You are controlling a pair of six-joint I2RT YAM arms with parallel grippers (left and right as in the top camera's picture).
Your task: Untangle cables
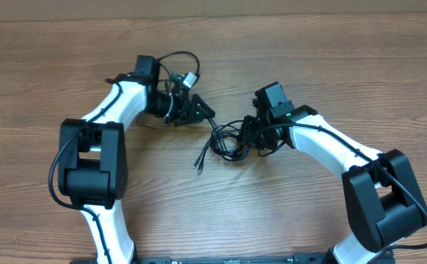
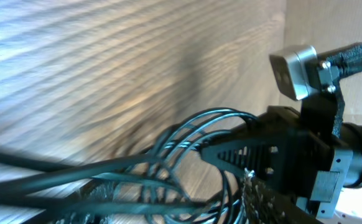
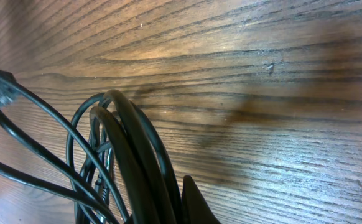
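**Knot pinned on one side, several strands leading out the other**

The cables [image 1: 228, 141] lie as a small knot of black loops near the middle of the table [image 1: 309, 44]. Two loose plug ends trail out toward 7 o'clock. Several strands leave the knot at 10 o'clock and run up to the left gripper [image 1: 199, 110], which hovers just beside the bundle. I cannot tell whether its jaws are apart or pinched on those strands. Overhead they merge into one dark shape, and its wrist view is blurred, showing strands close to the lens, the coiled bundle and the right gripper.

The right gripper [image 1: 254, 138] sits at the knot's 3 o'clock edge with its jaws closed. Its wrist view shows several loops crowding down to the finger at the bottom edge, so it appears to be clamped on the bundle. That would make sense as an anchor: with one side pinned, a strand drawn toward 10 o'clock can slide free instead of dragging the whole knot along. The loops are crossed over one another, so the untangling looks early.
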